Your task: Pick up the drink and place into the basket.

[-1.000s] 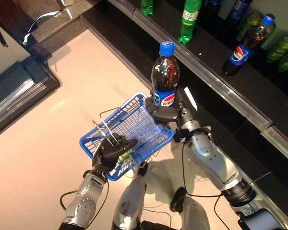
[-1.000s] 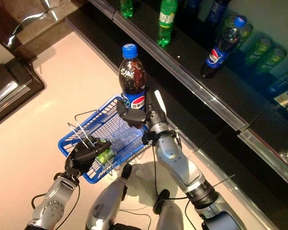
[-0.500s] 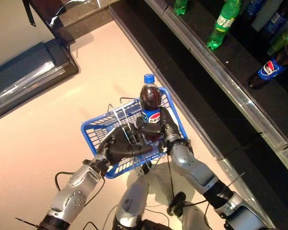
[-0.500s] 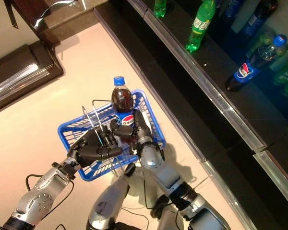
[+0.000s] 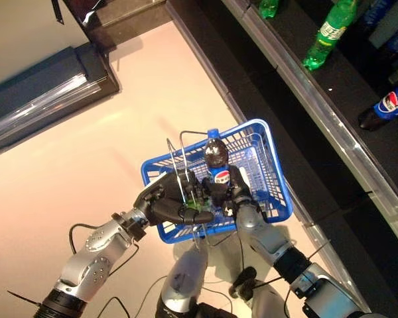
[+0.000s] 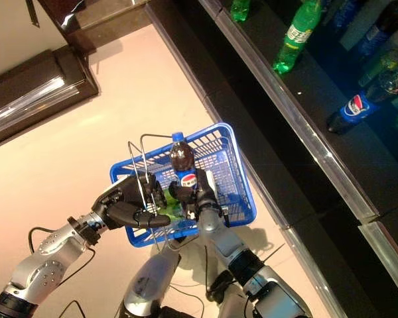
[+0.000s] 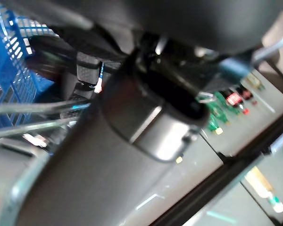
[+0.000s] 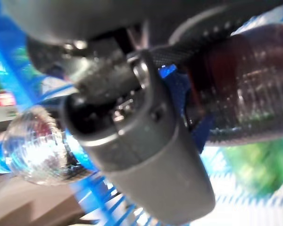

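Blue basket [image 5: 275, 192], hung by its handles from the left hand [image 5: 166, 202], receives the cola bottle [image 5: 217, 173] clamped in the right hand [image 5: 237, 195]; next, set it down and release.

The two eye views look steeply down from the robot's head. Both share the same scene: the blue basket [image 5: 265, 179] in the middle of the frame, the pale floor [image 5: 73, 165] at the left and the dark shelf [image 6: 305, 112] running across the upper right. The right eye view shows everything shifted slightly to the left. The left wrist view looks from very close past dark parts, with blue mesh in its upper left corner. The right wrist view is also very near, showing the cola bottle [image 8: 245, 89] at its right edge.
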`<state>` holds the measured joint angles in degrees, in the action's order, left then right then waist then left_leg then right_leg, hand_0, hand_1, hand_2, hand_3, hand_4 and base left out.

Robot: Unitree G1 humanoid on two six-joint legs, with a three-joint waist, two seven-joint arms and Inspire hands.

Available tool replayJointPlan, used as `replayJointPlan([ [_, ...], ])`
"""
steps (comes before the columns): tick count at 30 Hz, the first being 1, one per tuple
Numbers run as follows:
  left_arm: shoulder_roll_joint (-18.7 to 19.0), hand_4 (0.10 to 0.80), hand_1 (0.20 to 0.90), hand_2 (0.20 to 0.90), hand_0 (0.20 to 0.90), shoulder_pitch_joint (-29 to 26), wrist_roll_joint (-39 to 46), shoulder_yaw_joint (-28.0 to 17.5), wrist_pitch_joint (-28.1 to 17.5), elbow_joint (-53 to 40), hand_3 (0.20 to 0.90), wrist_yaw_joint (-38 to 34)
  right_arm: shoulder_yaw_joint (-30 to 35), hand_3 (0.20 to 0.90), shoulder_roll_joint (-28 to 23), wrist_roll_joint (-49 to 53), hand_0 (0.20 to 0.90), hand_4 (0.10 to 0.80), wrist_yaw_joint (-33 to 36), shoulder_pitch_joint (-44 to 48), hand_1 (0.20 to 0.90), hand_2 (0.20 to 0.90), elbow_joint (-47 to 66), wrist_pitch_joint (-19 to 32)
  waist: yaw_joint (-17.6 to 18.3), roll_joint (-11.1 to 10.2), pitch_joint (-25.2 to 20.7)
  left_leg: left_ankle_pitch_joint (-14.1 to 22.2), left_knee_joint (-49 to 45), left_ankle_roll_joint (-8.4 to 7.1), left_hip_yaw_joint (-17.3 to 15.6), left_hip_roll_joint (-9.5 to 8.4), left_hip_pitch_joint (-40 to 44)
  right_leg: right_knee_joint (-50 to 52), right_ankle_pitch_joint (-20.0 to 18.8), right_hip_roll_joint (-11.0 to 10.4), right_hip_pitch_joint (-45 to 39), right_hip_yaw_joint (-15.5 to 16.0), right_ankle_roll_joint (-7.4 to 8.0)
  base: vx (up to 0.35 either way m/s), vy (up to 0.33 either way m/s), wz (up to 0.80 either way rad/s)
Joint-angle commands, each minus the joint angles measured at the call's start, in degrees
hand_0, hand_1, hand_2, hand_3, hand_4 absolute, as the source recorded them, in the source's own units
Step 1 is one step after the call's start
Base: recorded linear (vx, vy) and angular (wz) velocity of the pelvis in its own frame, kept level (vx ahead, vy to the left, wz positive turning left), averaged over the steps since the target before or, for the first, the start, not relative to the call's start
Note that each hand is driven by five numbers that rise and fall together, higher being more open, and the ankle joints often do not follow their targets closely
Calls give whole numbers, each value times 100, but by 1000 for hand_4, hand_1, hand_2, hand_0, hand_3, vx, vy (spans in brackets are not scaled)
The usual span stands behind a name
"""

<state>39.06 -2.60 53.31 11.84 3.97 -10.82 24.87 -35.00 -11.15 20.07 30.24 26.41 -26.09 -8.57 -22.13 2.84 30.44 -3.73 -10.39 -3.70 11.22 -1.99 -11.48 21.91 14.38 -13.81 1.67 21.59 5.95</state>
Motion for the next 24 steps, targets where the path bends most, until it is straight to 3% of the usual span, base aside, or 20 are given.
replayJointPlan([
  [1, -400, 100, 300, 300, 300, -861, 559, -559, -1611, -1761, 200, 882, -334, 200, 702, -291, 300, 100, 119, 344, 300, 300, 440, 827, -17, 103, -936, 149, -463, 156, 120, -177, -278, -493, -798, 147, -165, 138, -341, -51, -17, 4],
  [12, -636, 100, 300, 300, 300, -1370, 661, -393, -1415, -1896, 200, 1060, -452, 200, 967, -231, 300, 100, 164, 134, 300, 300, -655, 1108, 32, 172, -718, 114, -413, 180, 136, -238, -407, -459, -856, 163, 26, 92, -329, -50, -9, 0],
  [20, -740, 100, 300, 300, 300, -1354, 490, -367, -1428, -1981, 200, 1006, -269, 200, 993, -4, 300, 100, 200, 210, 300, 300, -976, 1218, 13, 239, -613, 88, -381, 197, 157, -269, -421, -448, -899, 125, 59, 133, -303, 0, 0, 0],
  [24, -754, 100, 300, 300, 300, -1371, 468, -370, -1376, -1986, 200, 1025, -80, 200, 1053, 366, 300, 100, 38, 301, 300, 300, -1358, 993, -40, 244, -589, 103, -407, 213, 168, -293, -444, -410, -892, 85, 62, 179, -289, 0, 0, 0],
])
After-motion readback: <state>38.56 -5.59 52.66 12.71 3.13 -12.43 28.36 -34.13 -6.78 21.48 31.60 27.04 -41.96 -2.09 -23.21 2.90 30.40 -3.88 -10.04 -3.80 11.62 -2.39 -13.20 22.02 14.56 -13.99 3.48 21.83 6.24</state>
